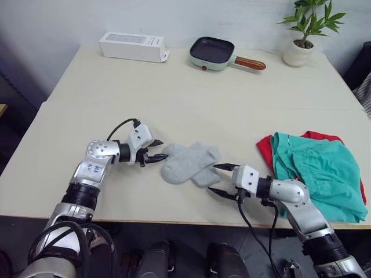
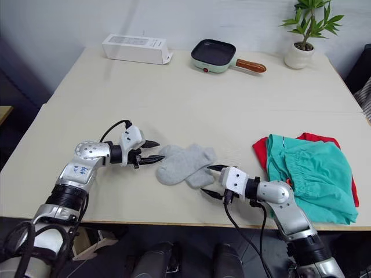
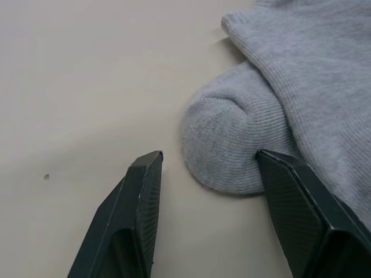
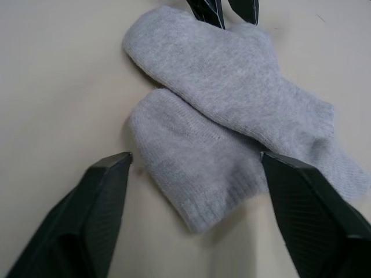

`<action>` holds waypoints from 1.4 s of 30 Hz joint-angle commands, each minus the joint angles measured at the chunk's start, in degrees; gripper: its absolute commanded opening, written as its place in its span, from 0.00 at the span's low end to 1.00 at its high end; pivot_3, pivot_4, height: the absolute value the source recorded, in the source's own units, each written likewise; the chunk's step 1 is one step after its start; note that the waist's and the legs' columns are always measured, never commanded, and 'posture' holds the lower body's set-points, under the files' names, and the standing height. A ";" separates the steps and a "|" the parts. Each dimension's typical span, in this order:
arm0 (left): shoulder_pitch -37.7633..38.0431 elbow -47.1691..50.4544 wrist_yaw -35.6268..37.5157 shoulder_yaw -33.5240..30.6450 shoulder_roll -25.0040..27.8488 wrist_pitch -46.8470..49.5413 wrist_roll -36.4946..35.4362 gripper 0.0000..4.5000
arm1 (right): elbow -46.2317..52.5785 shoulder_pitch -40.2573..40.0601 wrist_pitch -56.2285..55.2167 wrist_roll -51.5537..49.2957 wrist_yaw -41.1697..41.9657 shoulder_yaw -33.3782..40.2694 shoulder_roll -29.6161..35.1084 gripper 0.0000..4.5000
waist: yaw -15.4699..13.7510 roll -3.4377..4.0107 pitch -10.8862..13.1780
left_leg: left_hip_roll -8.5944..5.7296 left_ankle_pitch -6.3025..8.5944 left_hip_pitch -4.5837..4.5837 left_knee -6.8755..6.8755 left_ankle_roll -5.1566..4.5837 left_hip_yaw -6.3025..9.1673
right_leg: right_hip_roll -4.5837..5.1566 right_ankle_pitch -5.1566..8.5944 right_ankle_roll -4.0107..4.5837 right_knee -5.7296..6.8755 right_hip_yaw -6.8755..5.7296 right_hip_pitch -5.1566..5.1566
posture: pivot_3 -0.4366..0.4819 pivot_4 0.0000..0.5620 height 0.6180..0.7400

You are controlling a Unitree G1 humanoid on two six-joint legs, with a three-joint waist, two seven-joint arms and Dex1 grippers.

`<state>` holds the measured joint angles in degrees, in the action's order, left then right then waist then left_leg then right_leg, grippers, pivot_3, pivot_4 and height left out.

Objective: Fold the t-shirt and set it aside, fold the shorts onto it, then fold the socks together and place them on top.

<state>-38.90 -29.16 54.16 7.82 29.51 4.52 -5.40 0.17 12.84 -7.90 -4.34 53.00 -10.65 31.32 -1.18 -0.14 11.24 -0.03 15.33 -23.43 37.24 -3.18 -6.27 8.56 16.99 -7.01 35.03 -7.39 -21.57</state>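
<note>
Two light grey socks (image 1: 190, 163) lie overlapping on the table near its front edge, one partly on top of the other (image 4: 232, 107). My left gripper (image 1: 156, 150) is open at their left end, its fingertips (image 3: 148, 174) straddling a sock toe (image 3: 223, 147). My right gripper (image 1: 223, 179) is open at their right end, its fingertips on either side of the lower sock's cuff (image 4: 197, 174). To the right, the teal-green shorts (image 1: 322, 171) rest on the folded red t-shirt (image 1: 265, 148), which shows only at its edges.
At the back of the cream table (image 1: 191, 98) stand a white box (image 1: 131, 46), a small green electric pan (image 1: 215, 54) with a wooden handle, and a potted plant (image 1: 305, 32). The table's front edge (image 1: 145, 220) runs just below both grippers.
</note>
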 commanded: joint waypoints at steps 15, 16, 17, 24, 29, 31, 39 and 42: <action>8.73 15.43 3.28 -5.87 -0.76 15.35 -8.92 0.01 | -14.05 8.55 -12.91 0.53 5.05 -0.39 0.89 0.00 | 1.61 0.00 0.00 | 0.01 -0.04 0.05 0.04 0.01 -0.02 | 0.02 0.00 0.00 0.32 0.04 0.02 | 0.48 0.27 1.00; 11.15 18.97 3.11 -6.20 0.02 17.64 -9.63 0.01 | -15.97 9.68 -14.63 0.54 6.06 -0.57 0.99 0.00 | 1.95 -0.01 0.01 | 0.02 -0.04 0.06 0.03 0.01 -0.03 | 0.01 0.00 0.00 0.32 0.05 0.02 | 0.48 0.27 1.00; 13.83 22.51 2.59 -6.23 0.99 19.34 -9.55 0.01 | -18.09 10.89 -16.38 0.33 7.31 -0.72 0.96 0.00 | 2.05 -0.02 0.01 | 0.02 -0.04 0.08 0.02 0.01 -0.03 | 0.00 0.00 0.00 0.33 0.07 0.02 | 0.48 0.27 1.00; 24.16 36.73 -5.06 -7.92 2.75 22.21 -8.86 0.01 | -28.03 16.42 -21.89 -1.92 15.00 -1.45 0.36 0.00 | 2.74 -0.04 0.03 | 0.09 -0.07 0.20 -0.03 0.08 -0.02 | 0.08 0.02 0.04 0.29 0.18 0.09 | 0.48 0.27 1.00; 27.59 41.61 -6.28 -8.91 3.82 28.65 -12.10 0.12 | -26.34 15.23 -17.96 -4.62 17.92 -1.37 -0.76 0.11 | 2.72 -0.04 0.03 | 0.16 -0.02 0.19 -0.05 0.19 0.04 | 0.17 0.02 0.06 0.07 0.67 0.10 | 0.48 0.27 1.00; 29.08 44.67 -6.13 -10.28 5.08 32.03 -14.25 0.23 | -24.92 14.67 -16.54 -6.08 19.05 -0.79 -0.15 0.23 | 2.75 -0.04 0.02 | 0.21 0.00 0.19 -0.07 0.24 0.04 | 0.13 0.03 0.07 0.10 0.69 0.09 | 0.48 0.27 1.00; 39.31 61.55 -7.28 -16.56 15.43 54.01 -24.83 0.76 | -16.82 15.64 6.04 -17.00 29.82 2.17 8.77 0.82 | 2.78 0.06 0.08 | 0.35 0.27 0.21 -0.10 0.64 0.00 | 0.10 0.11 0.23 -0.04 0.72 0.05 | 0.48 0.27 1.00; 35.85 63.38 -13.87 -17.61 9.89 63.58 -29.15 0.96 | -19.99 21.65 18.17 -17.44 28.88 1.66 8.63 1.00 | 2.66 0.10 0.11 | 0.36 0.25 0.22 -0.01 0.64 0.02 | 0.14 0.11 0.25 -0.02 0.76 0.06 | 0.48 0.27 1.00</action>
<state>-1.72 32.06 43.83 -9.91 41.40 62.91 -31.82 -19.62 31.84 3.48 -20.32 82.07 -10.09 40.30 1.48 -0.04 11.34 0.35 15.55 -23.21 37.24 -2.51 -6.22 8.70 17.10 -6.76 35.03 -6.64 -21.53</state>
